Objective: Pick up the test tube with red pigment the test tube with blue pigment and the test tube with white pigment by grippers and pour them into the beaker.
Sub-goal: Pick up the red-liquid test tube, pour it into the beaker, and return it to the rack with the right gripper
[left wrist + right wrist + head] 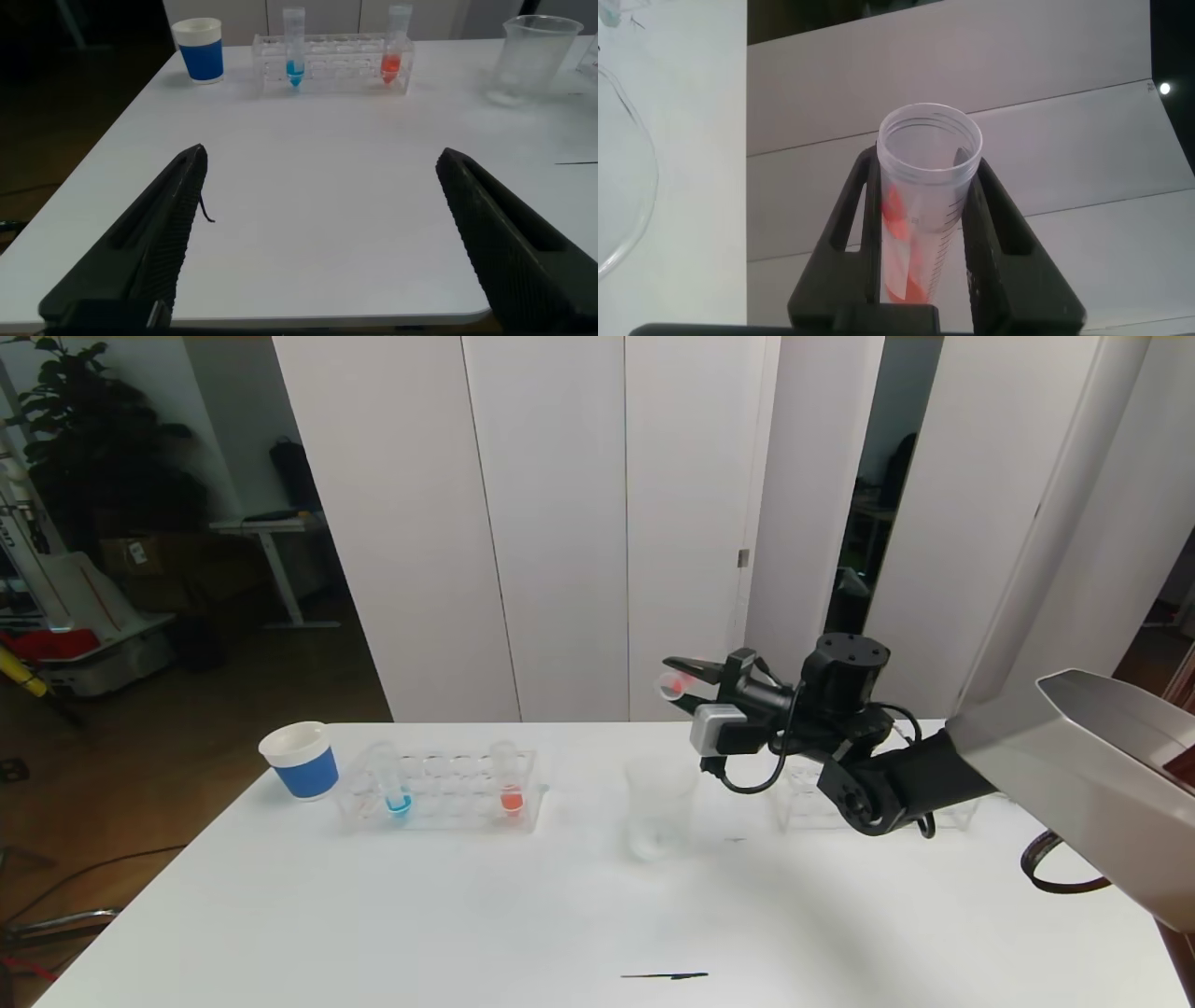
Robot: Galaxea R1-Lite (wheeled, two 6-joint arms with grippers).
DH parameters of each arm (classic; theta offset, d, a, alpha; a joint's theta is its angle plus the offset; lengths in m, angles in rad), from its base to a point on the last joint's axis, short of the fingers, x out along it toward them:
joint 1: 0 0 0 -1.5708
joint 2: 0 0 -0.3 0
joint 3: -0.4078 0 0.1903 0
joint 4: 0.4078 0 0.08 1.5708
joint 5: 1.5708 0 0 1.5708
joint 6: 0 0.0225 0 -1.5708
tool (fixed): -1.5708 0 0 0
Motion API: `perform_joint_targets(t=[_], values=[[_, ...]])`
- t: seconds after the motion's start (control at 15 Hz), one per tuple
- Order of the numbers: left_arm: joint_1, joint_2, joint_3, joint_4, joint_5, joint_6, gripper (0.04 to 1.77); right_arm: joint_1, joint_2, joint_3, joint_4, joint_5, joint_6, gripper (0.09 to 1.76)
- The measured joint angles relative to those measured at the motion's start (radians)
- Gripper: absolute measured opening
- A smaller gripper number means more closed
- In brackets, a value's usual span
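My right gripper point(680, 684) point(924, 163) is shut on the test tube with red pigment point(673, 685) point(920, 215). It holds the tube tipped near level, just above the clear beaker point(661, 807) point(537, 54), and red liquid streaks the tube's inner wall. The test tube with blue pigment point(398, 791) point(294, 58) stands in a clear rack point(448, 782) point(341, 67), with another red-filled tube point(510, 789) point(392, 56) near the rack's other end. The test tube with white pigment is out of view. My left gripper point(322, 154) hangs open and empty over the table's near edge.
A blue paper cup point(301, 761) point(202, 49) stands left of the rack. A second clear rack point(798, 798) sits partly behind my right arm. A thin black mark point(665, 976) lies near the table's front edge. White panels rise behind the table.
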Motion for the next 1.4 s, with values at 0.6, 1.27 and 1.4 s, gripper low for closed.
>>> perform_joint_targets(t=[0.6, 1.27, 1.4], values=[[0.000, 0.000, 0.000, 0.000, 0.000, 0.000, 1.75, -0.024, 0.006, -0.004, -0.045, 0.087, -0.081, 0.58], [0.000, 0.000, 0.000, 0.000, 0.000, 0.000, 1.75, -0.032, 0.025, -0.030, -0.052, 0.132, -0.124, 0.58], [0.000, 0.000, 0.000, 0.000, 0.000, 0.000, 1.75, -0.032, 0.029, -0.034, -0.053, 0.132, -0.138, 0.58]])
